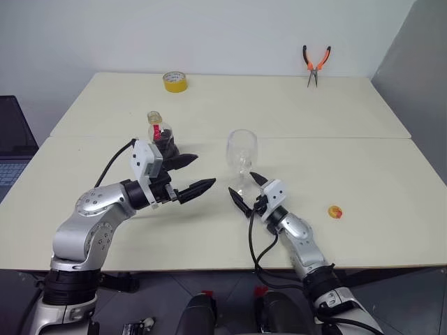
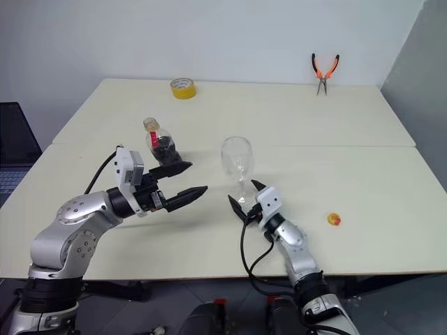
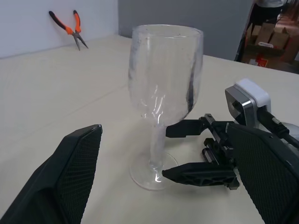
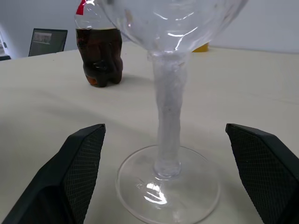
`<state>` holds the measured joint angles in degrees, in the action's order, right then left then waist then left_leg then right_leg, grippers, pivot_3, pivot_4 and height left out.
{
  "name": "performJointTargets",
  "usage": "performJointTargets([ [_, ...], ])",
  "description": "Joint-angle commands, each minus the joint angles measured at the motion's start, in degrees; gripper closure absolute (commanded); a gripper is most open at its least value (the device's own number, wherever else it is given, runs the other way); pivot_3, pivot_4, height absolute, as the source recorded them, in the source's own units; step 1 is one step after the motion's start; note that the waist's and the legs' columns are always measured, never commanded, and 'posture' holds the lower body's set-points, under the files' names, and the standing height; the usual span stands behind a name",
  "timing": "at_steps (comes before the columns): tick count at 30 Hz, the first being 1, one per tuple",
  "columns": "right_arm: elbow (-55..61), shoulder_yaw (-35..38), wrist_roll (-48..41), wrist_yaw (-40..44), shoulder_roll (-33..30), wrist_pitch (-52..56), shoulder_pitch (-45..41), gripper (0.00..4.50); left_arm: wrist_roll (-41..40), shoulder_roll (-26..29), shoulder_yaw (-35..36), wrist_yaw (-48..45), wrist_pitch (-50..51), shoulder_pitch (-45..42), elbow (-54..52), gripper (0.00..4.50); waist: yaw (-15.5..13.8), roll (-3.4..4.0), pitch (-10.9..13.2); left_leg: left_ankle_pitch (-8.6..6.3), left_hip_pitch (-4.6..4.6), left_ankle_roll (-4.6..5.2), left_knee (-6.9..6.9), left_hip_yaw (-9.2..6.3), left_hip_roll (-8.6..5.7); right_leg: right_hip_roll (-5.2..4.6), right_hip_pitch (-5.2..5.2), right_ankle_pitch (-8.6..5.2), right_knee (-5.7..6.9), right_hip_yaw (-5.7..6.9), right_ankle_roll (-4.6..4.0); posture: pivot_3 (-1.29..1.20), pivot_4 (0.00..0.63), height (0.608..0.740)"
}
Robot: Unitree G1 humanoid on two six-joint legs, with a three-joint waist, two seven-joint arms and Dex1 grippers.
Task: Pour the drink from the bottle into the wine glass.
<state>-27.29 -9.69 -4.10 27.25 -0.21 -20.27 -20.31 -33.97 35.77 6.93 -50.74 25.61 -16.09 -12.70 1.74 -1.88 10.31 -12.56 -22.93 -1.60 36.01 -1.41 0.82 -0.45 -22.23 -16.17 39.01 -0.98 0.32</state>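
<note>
**Glass stands free between open fingers**

While both arms hover over the cream table (image 1: 363, 167), the head view shows the wine glass (image 1: 242, 155) upright near the middle, empty and clear. The right gripper (image 1: 244, 192) sits low at its foot, fingers spread to either side of the stem, pinching nothing. To the left, the left gripper (image 1: 192, 174) hangs above the table with its fingers spread wide too, empty. Just beyond it stands the bottle (image 1: 162, 137), upright, the drink (image 1: 166, 145) dark in its lower half. A yellow tape roll (image 1: 174, 81) and orange pliers (image 1: 316, 64) lie at the far edge; a small yellow-red object (image 1: 335, 211) rests to the right.

Over to the left wrist: the glass is framed between its two black fingers (image 3: 74, 172), with the right gripper low beside the foot.

Right wrist now: stem and foot dead centre, fingers (image 4: 79, 163) well apart on both sides, not touching, bottle beyond.
</note>
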Motion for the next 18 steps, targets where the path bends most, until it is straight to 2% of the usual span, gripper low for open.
performJointTargets([
  [1, 10.0, 1.3, -1.5, 0.6, -3.0, 4.9, 4.7, 0.03, 0.5, -0.7, 1.7, 1.3, -1.3, 2.1, -0.2, 0.00, 0.0, 0.00, 0.0, 0.00, 0.00, 0.00, -0.01, -0.01, 0.00, -0.01, 0.00, 0.00, -0.01, 0.00, 0.00, 0.00, 0.150, 0.740],
  [9, 44.4, 3.2, -5.6, 0.9, -14.7, 23.0, 25.5, 0.03, 5.1, -6.4, 1.5, 9.8, -4.1, 8.0, 0.7, 0.00, -0.4, 0.02, 0.0, -0.02, -0.05, 0.00, -0.03, -0.02, -0.10, -0.20, 0.01, -0.07, -0.05, 0.05, 0.09, 0.00, 0.150, 0.740],
  [12, 52.8, 3.6, -6.8, 0.5, -16.8, 27.4, 30.3, 0.03, 8.5, -9.4, 0.8, 12.5, -8.1, 9.1, 2.0, 0.00, -0.2, 0.03, 0.0, -0.02, 0.00, 0.00, -0.01, 0.01, 0.00, -0.13, 0.00, -0.06, -0.04, 0.07, 0.10, 0.00, 0.150, 0.740],
  [18, 67.7, 5.6, -11.5, 2.1, -22.6, 36.1, 34.8, 0.03, 21.4, -18.0, 1.1, 29.0, -20.3, 8.0, 8.4, 0.00, -0.4, -0.01, 0.0, 0.00, 0.03, 0.03, 0.06, -0.01, -0.01, -0.12, 0.06, 0.01, -0.05, 0.07, 0.23, 0.00, 0.150, 0.740],
])
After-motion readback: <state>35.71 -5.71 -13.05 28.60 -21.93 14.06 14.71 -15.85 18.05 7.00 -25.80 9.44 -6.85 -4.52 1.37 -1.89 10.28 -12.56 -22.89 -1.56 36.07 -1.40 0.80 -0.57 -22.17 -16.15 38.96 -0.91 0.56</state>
